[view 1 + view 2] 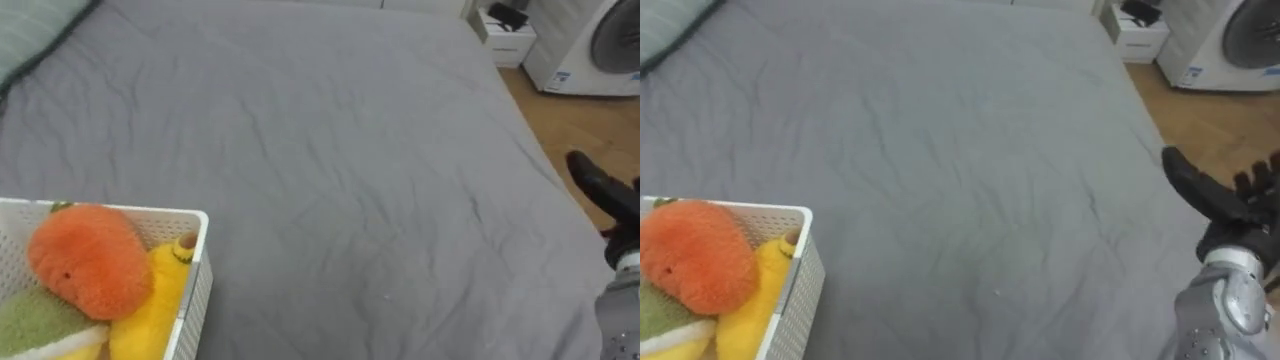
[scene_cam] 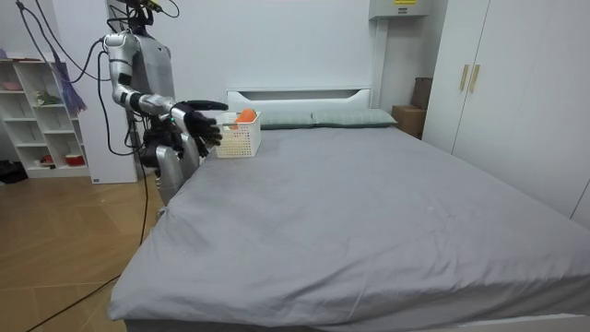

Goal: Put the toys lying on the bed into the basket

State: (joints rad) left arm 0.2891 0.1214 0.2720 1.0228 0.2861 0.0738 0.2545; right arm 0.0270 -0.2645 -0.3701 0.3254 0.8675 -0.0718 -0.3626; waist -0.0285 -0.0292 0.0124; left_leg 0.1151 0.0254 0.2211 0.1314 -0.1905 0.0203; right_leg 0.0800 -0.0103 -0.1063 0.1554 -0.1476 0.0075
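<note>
basket: white perforated plastic, on the bed at your near left.
toys: fuzzy round orange plush on top, yellow plush beside it, green plush beneath (all inside the basket).
bed: grey, softly creased, no toy loose on it.
right hand: released, spread wide, grasping nothing, off the bed's right edge.
step: probably a last check; scan the whole bed before you call it done, and keep that hand clear of it.
</note>
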